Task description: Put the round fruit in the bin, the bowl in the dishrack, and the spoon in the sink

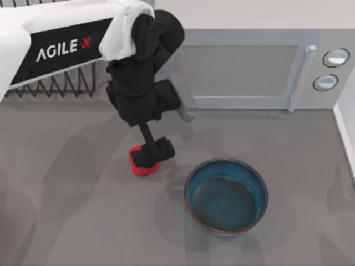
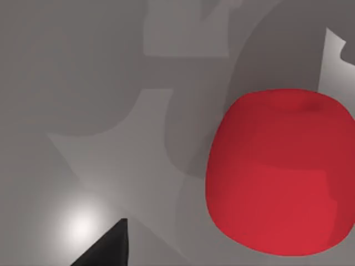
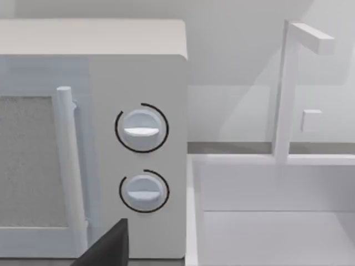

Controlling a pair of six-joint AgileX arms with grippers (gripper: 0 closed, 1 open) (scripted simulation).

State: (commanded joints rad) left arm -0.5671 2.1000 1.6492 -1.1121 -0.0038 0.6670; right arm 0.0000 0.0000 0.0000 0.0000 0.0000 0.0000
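Observation:
The round fruit [image 1: 138, 165] [image 2: 280, 172], small and bright red, rests on the grey counter left of centre. My left gripper [image 1: 154, 151] hangs straight down over it, open. One black fingertip [image 2: 108, 249] stands clear of the fruit's side. The bowl [image 1: 226, 195], blue-teal inside with a reddish-brown rim, stands upright to the right of the fruit, apart from it. The black wire dishrack [image 1: 66, 84] sits at the back left, partly under my left arm. The sink [image 3: 266, 221] [image 1: 346, 133] lies at the right edge. The spoon and the bin are out of view. My right arm is parked off to the right.
A pale grey microwave [image 1: 249, 69] [image 3: 89, 138] with two dials stands along the back, beside the sink. A white faucet [image 3: 288, 88] rises behind the basin. Open counter lies in front of the fruit and to its left.

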